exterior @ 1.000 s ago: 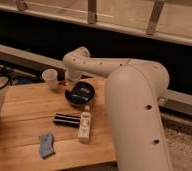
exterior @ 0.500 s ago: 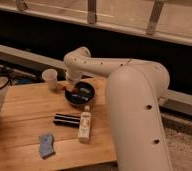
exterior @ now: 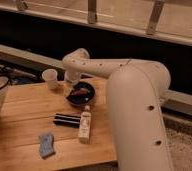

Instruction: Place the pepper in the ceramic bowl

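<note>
The dark glossy ceramic bowl point(exterior: 89, 98) sits on the wooden table point(exterior: 24, 115), right of a small white cup. The pepper point(exterior: 80, 92), a small reddish-orange piece, lies inside the bowl near its far side. My gripper point(exterior: 72, 84) is at the end of the white arm, just above the bowl's far left rim and close to the pepper. I cannot tell whether it touches the pepper.
A small white cup point(exterior: 50, 78) stands left of the bowl. A white bottle with a label point(exterior: 84, 125) and a black bar-shaped object point(exterior: 66, 119) lie in front of the bowl. A blue cloth point(exterior: 46, 145) lies near the front edge. My large arm fills the right side.
The gripper has barely moved above the bowl's far left rim. The reddish pepper now shows inside the bowl. Nothing else on the table has moved.
</note>
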{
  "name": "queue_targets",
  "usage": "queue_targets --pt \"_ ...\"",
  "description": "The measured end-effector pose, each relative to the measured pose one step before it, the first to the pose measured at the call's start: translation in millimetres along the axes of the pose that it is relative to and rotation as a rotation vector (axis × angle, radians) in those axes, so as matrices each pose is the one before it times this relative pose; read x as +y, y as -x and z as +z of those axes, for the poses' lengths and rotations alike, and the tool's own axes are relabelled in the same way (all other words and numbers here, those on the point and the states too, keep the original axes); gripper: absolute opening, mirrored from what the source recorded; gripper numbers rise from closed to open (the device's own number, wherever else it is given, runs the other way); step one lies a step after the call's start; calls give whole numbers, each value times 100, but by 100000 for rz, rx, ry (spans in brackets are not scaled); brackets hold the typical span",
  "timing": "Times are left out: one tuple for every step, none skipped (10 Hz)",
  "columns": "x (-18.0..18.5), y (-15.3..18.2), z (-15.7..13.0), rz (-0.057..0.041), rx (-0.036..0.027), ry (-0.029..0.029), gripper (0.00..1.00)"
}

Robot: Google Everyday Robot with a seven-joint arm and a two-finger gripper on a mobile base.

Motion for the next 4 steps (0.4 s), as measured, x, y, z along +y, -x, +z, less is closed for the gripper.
queue_targets --pt "250 -252 147 706 228 -270 65" --pt "298 42 126 141 -175 100 64" --pt "26 132 -8 -370 -60 -320 64" --pt "9 16 -64 -58 -28 -270 67"
